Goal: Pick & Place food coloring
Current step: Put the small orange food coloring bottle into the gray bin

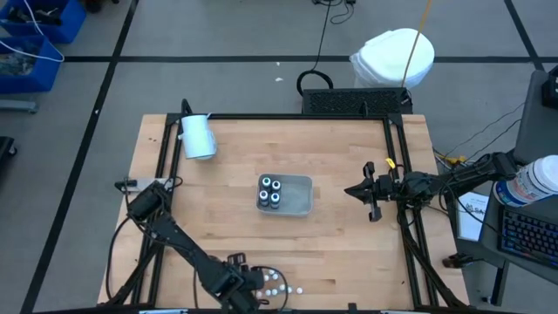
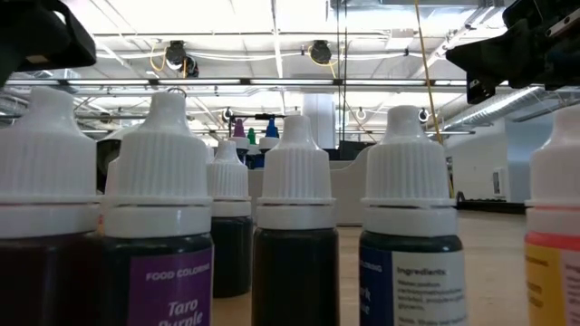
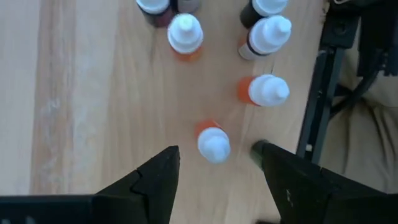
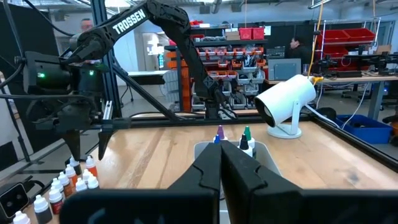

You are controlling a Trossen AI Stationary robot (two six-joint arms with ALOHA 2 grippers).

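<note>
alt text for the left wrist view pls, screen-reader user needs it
The left gripper hangs open above a small orange food coloring bottle with a white cap, one dark finger on either side, not touching it. More white-capped bottles stand beyond on the wooden table, near its black frame rail.

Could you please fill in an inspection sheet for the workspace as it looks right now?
Surface: wooden table, black frame along its edges.
Job's things: four bottles upright in the grey tray at mid-table; more white-capped bottles standing at the near edge.
Clutter: white cylinder on a stand at the far left corner.
Grippers: left gripper open, above one orange bottle, not touching; right gripper shut, empty, by the right edge.
Cables: black loop on the floor behind the table; more at the right.
Surroundings: blue bins, keyboard, white bag.
</note>
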